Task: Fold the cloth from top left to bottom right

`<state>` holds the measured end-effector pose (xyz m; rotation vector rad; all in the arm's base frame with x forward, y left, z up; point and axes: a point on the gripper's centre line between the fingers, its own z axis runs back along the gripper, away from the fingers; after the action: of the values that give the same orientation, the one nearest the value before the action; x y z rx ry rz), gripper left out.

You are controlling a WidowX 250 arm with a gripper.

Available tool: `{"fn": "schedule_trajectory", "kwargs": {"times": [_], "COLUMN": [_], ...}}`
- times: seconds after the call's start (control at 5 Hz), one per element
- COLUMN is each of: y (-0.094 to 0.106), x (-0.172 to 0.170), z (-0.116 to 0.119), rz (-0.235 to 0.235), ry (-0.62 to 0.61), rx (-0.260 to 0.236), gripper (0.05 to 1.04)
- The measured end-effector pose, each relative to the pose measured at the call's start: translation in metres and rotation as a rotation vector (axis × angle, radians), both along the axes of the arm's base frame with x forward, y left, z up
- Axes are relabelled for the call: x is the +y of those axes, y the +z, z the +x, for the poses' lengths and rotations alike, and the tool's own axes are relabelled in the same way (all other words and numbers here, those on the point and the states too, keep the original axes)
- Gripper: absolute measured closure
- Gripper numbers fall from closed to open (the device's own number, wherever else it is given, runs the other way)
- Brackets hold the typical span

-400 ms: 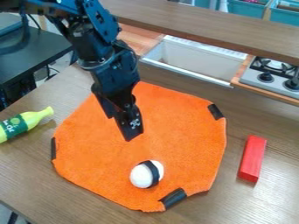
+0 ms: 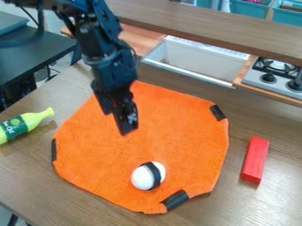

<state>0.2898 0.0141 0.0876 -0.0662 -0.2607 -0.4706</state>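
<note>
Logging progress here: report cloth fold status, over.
Gripper hangs over orange cloth. Cloth spread out, fold not made. White rounded object with black band on it, likely in the way.

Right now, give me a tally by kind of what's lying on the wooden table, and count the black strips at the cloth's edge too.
Orange cloth: 1
White rounded piece with a black band: 1
Red block: 1
Yellow-green bottle: 1
Black strips in view: 3
Total: 7
</note>
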Motion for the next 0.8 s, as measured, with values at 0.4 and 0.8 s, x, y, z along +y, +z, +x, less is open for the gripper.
{"fn": "schedule_trajectory", "kwargs": {"times": [0.4,0.8], "y": [-0.010,-0.012], "x": [0.033,0.061], "z": [0.040,0.081], "rz": [0.015,0.099], "ry": [-0.061,-0.046], "rx": [-0.003,-0.061], "gripper": [0.083,0.083]}}
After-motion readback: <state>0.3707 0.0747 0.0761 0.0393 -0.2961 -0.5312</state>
